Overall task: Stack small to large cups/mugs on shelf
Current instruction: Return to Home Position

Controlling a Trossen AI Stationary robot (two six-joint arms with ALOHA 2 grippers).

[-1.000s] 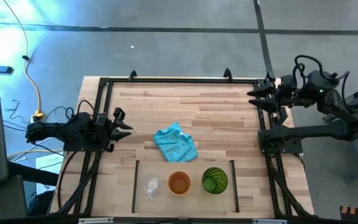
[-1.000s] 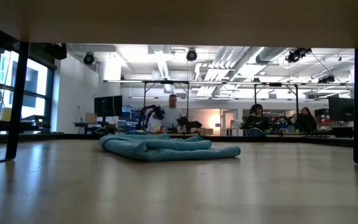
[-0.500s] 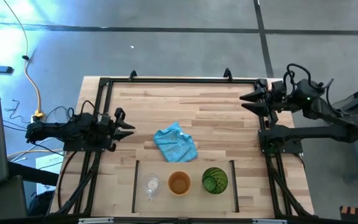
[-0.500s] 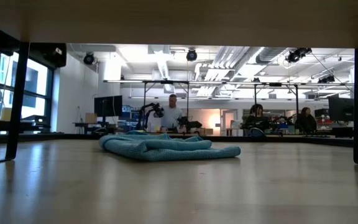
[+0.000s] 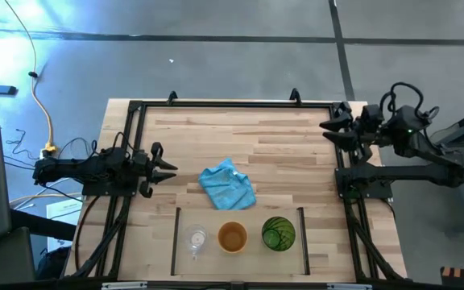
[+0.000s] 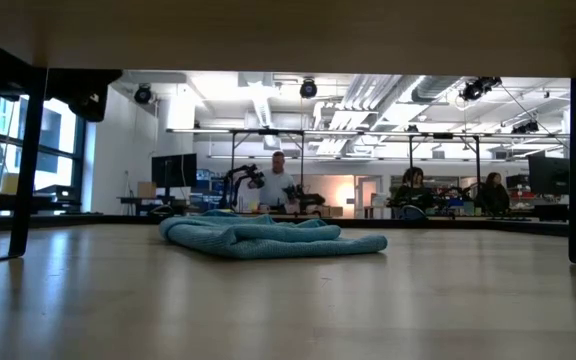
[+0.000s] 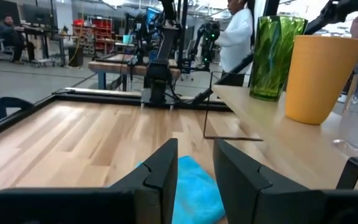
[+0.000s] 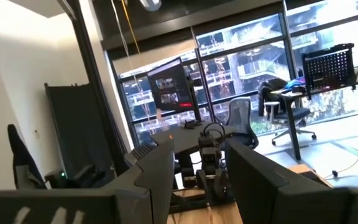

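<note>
Your small clear glass (image 5: 196, 238), medium orange cup (image 5: 232, 237) and large translucent green tumbler (image 5: 278, 233) stand in a row at lower centre. The left gripper (image 5: 166, 163) and right gripper (image 5: 327, 130) are empty, fingers narrowly apart.

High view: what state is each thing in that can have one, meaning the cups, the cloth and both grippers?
clear glass, upright on the shelf, left end of the row.
orange cup, upright, middle of the row.
green tumbler, upright, right end of the row.
blue cloth, crumpled, off the shelf.
left gripper, open, empty, at the table's left edge.
right gripper, open, empty, near the far right corner.
</note>
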